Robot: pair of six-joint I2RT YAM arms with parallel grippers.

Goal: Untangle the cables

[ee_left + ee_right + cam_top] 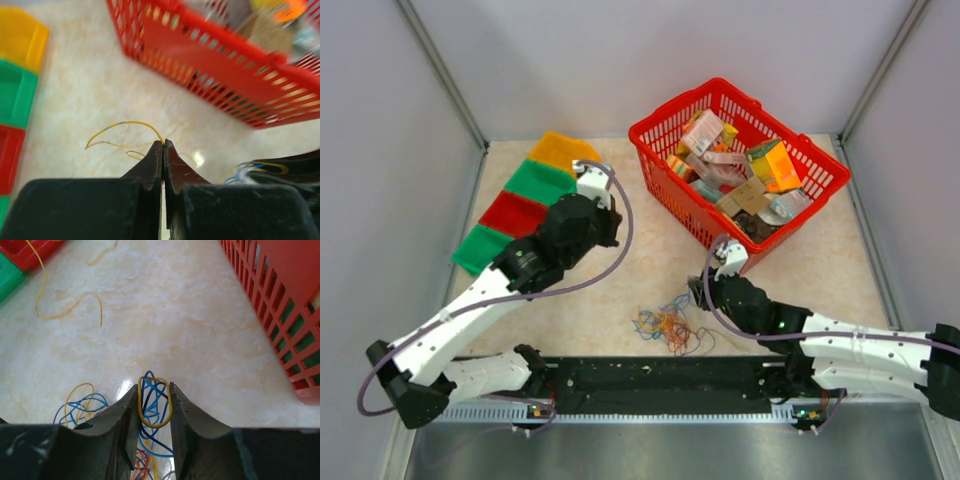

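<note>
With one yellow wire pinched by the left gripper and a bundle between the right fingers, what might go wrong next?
1. The left gripper pinches the thin yellow wire only at its fingertips; a pull may make it slip out.
2. The right gripper holds several blue and yellow wire loops together, so moving apart may tighten the tangle.
3. The red plastic basket stands close to the right gripper; a sideways move could bump it.

Both arms have white shell links with black joints and bases; a mauve cable point(610, 255) loops along each. The left gripper point(163, 145) and right gripper point(154, 390) have dark, tapered, matte fingers with rounded housings
</note>
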